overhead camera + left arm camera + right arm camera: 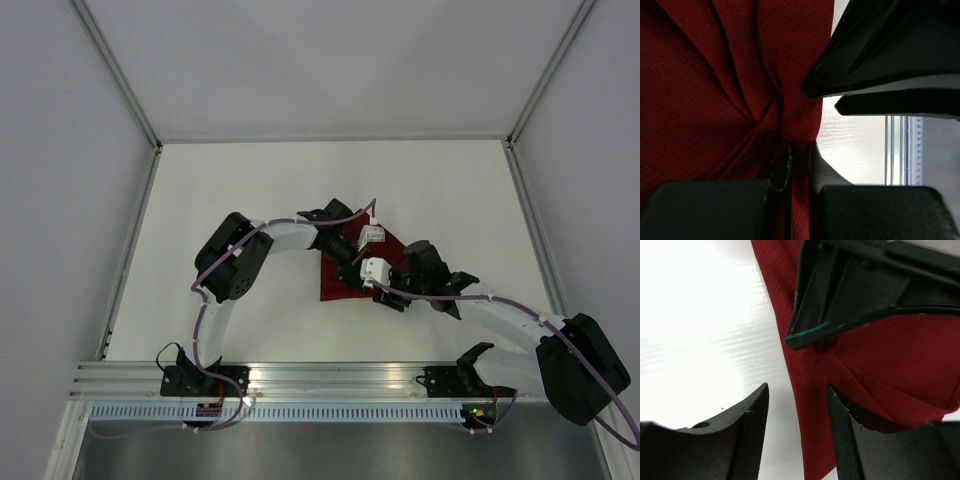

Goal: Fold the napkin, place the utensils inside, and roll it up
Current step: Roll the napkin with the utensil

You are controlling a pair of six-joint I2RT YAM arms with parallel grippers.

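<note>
From above, the napkin (335, 285) lies mid-table, just right of centre, where the left gripper (358, 262) and right gripper (385, 298) meet.

Left wrist: the left gripper (799, 150) is clenched on a gathered fold, probably to carry it over.

Right wrist: the right gripper (797, 395) is parted astride the napkin's (890, 355) edge, gripping nothing.

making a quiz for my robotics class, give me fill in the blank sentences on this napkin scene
1. The napkin is dark ____.
2. The left end effector is ____ on the napkin.
3. The right end effector is ____, its fingers apart.
Missing words: red; shut; open.
</note>
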